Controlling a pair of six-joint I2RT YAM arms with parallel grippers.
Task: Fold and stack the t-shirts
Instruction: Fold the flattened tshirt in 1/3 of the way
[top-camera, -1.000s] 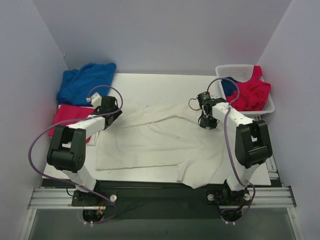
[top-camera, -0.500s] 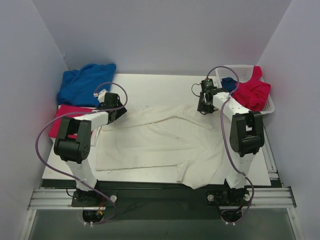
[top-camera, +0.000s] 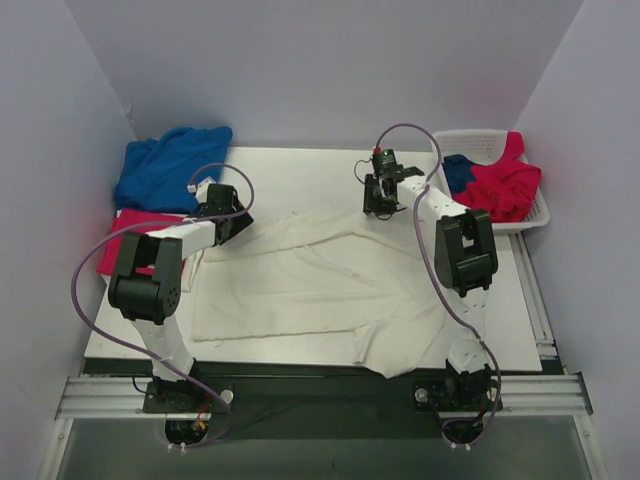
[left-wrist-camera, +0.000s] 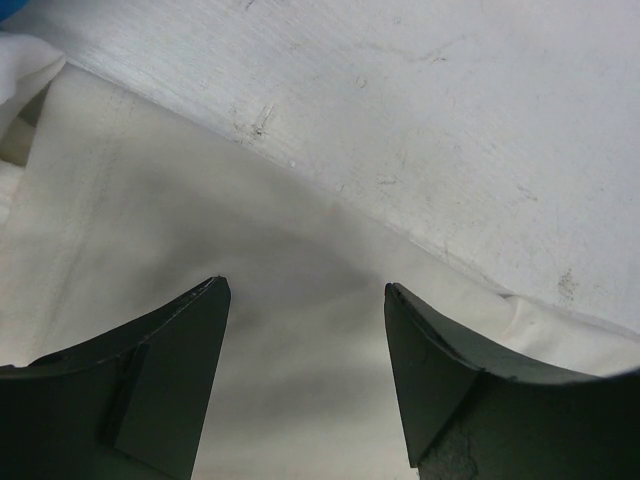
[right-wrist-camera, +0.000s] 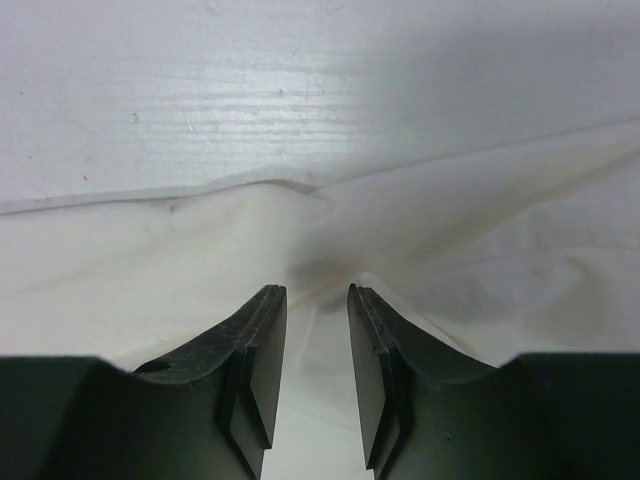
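Observation:
A large cream-white t-shirt (top-camera: 310, 280) lies spread over the middle of the white table (top-camera: 300, 170). My left gripper (top-camera: 238, 218) hovers at the shirt's far left edge. In the left wrist view its jaws (left-wrist-camera: 305, 290) stand wide open over the cream cloth (left-wrist-camera: 200, 220), with nothing between them. My right gripper (top-camera: 378, 207) is at the shirt's far right sleeve edge. In the right wrist view its jaws (right-wrist-camera: 317, 290) stand a little apart, and a raised fold of cream cloth (right-wrist-camera: 150, 260) runs up to their tips.
A royal blue t-shirt (top-camera: 170, 165) is heaped at the back left, and a crimson one (top-camera: 135, 235) lies in front of it. A white lattice basket (top-camera: 480, 140) at the back right holds crimson (top-camera: 500, 185) and blue (top-camera: 458, 170) shirts. Walls enclose three sides.
My right gripper has swung from the shirt's right side back and leftward to its far edge, and its jaws have widened a little. My left gripper has shifted slightly backward.

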